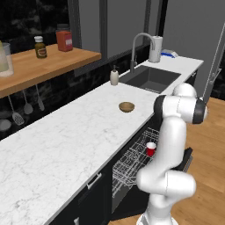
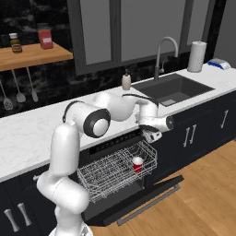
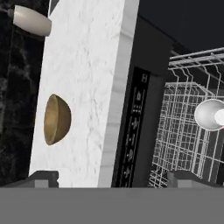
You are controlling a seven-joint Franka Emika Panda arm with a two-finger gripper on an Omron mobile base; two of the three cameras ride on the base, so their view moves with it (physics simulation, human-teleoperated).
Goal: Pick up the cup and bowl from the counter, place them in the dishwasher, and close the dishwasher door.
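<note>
The red cup (image 2: 138,164) stands upright in the pulled-out white wire rack (image 2: 106,175) of the dishwasher (image 2: 120,144), toward the rack's sink-side end. From the left base view the same cup (image 1: 150,148) shows in the rack just under the worktop's front edge, just left of the white arm. In the hand view its pale inside (image 3: 211,114) faces the camera among the rack wires.

The wooden bowl (image 1: 126,107) sits on the white marble worktop (image 1: 66,145), near the front edge and above the open dishwasher, well apart from the cup. In the hand view the bowl (image 3: 56,119) shows on the marble with nothing touching it.

The dishwasher door (image 2: 152,197) hangs open at a slant above the wooden floor (image 2: 207,198), its silver bar handle (image 2: 148,205) along the outer edge.

The gripper (image 2: 152,135) hovers just off the worktop's front edge, above the rack and a little above the cup. Its fingertips (image 3: 43,178) stand far apart at the bottom of the hand view, jaws spread wide with nothing between them.

Further along the worktop are the dark sink (image 2: 173,89) with its curved tap (image 2: 165,50), a soap bottle (image 2: 126,81) beside it and a paper towel roll (image 2: 197,56) at the far end. A wooden shelf (image 1: 44,66) on the wall carries jars, with utensils hanging below it.
</note>
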